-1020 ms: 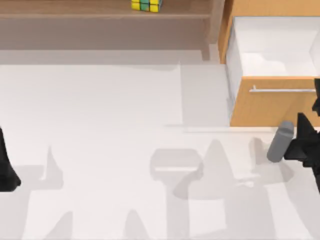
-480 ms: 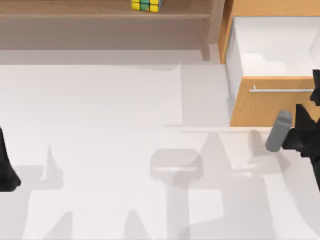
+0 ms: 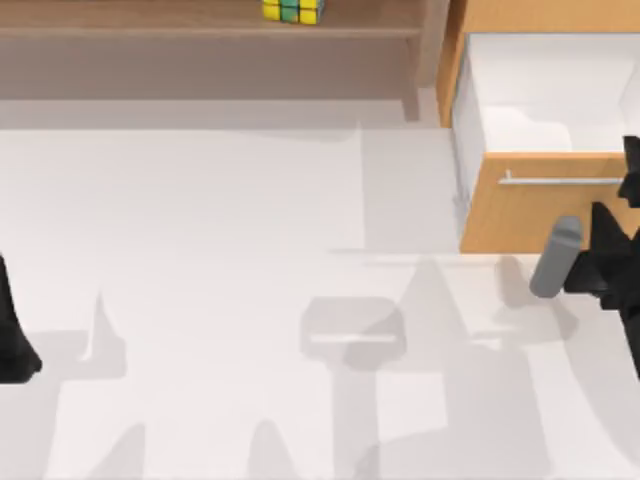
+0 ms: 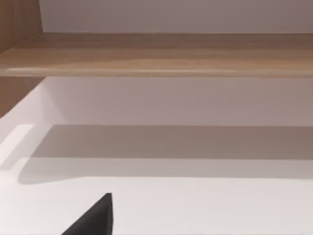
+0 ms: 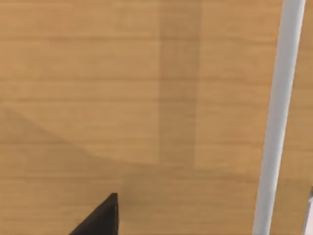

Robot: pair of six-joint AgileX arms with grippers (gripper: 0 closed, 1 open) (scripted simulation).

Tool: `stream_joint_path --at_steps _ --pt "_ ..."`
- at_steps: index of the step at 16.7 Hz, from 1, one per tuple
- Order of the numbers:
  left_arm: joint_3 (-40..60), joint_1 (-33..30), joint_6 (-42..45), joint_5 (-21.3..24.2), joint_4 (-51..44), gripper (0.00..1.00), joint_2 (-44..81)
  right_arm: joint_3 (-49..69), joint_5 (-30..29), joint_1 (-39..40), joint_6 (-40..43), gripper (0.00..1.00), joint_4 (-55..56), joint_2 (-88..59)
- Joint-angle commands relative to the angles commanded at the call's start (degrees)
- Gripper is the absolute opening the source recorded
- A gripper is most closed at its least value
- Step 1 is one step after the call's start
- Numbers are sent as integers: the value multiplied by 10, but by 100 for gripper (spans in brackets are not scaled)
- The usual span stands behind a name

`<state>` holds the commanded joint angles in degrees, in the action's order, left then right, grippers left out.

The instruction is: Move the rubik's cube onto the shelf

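Already rubik's cube (image 3: 292, 10) on shelf (image 3: 150, 20).

A: Any legible text, labels, brands or numbers?

B: None. The small yellow, green and blue tiled cube (image 3: 291, 10) and orange-tan wooden drawer front (image 3: 545, 210) carry no readable markings.

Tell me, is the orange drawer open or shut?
Open. The drawer is pulled out toward the table's front, so the top view looks straight down into its white inside.
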<state>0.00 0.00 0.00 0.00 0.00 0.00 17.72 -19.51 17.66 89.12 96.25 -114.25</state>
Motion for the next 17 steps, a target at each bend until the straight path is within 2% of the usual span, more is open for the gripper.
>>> stream_joint_path --at_steps 11,17 --pt "0 0 0 0 0 100 0 0 0 0 0 2 0 0" --pt "0 0 0 0 0 100 0 0 0 0 0 0 0 0"
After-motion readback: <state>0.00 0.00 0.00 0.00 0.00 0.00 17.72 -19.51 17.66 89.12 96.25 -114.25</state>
